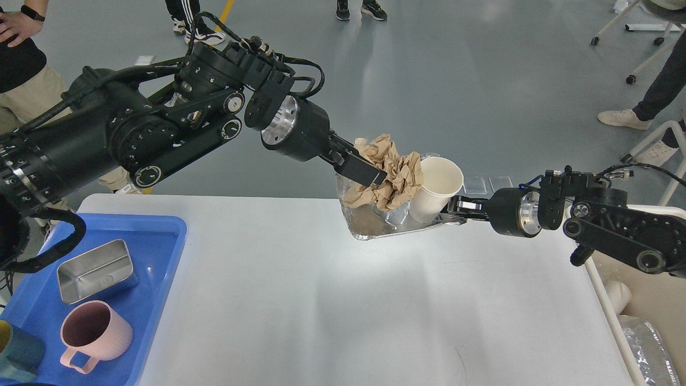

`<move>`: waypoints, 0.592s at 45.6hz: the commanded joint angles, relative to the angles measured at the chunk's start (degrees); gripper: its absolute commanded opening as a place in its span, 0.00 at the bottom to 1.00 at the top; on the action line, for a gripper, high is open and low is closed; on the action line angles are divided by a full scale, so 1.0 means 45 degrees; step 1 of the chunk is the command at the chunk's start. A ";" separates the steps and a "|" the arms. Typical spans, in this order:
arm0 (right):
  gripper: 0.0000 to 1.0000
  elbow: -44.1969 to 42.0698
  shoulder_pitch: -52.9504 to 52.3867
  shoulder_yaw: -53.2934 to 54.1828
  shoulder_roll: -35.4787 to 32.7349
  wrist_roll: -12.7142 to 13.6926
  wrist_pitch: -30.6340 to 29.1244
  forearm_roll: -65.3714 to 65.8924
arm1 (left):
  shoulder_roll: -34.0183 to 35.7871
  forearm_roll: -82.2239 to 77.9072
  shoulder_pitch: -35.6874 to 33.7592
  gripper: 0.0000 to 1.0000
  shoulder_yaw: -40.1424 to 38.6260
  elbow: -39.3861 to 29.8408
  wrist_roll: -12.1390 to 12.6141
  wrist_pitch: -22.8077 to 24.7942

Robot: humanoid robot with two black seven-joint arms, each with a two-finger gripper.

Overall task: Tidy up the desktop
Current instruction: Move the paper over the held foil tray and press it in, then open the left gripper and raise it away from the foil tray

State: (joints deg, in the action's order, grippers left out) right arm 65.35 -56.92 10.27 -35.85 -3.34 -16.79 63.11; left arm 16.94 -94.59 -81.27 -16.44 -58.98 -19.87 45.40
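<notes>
Head view shows the desktop (321, 300), a white tabletop with rounded corners, filling the lower middle of the scene and serving as the reference surface. Above its far edge, near the middle, a crumpled foil tray (386, 222) is held tilted, its lower corner well above the desktop. Inside the foil tray sit a wad of brown paper (394, 177) and a white paper cup (435, 187), the cup leaning toward the right with its open mouth facing up and outward. The left arm enters from the left side, runs high above the desktop, bends at the wrist and slopes downward to the right; the left gripper (370, 177) has its fingers pressed against the brown paper, pinching it at its left side. The right arm enters from the right side, extends nearly horizontally toward the left at a low height over the far right corner of the desktop; the right gripper (455, 206) is clamped on the right rim of the foil tray, just beside the base of the cup. At the left end of the desktop rests a blue tray (161, 236) carrying a metal box (96, 271), a pink mug (94, 335) and a teal cup (19, 356). Off the right end of the desktop stands a beige bin (648, 300).
</notes>
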 commanded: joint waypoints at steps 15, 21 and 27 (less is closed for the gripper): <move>0.00 -0.0069 0.0070 -0.0056 -0.0003 0.0000 0.0000 0.0000 | 0.2231 0.1038 0.0501 0.97 -0.0368 -0.1171 -0.0037 -0.0167; 0.00 -0.0069 0.0187 -0.0056 -0.0003 0.0001 0.0000 0.0000 | 0.3185 0.1547 0.1319 0.97 -0.1558 -0.1171 0.0061 -0.0576; 0.00 -0.0088 0.0285 -0.0056 -0.0023 0.0000 0.0000 0.0019 | 0.4222 0.1586 0.2511 0.97 -0.2828 -0.1152 0.0041 -0.1299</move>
State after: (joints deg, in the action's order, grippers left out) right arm 65.01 -55.95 10.01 -35.87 -3.34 -16.79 63.10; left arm 32.11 -87.77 -74.50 -24.32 -64.21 -19.67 42.29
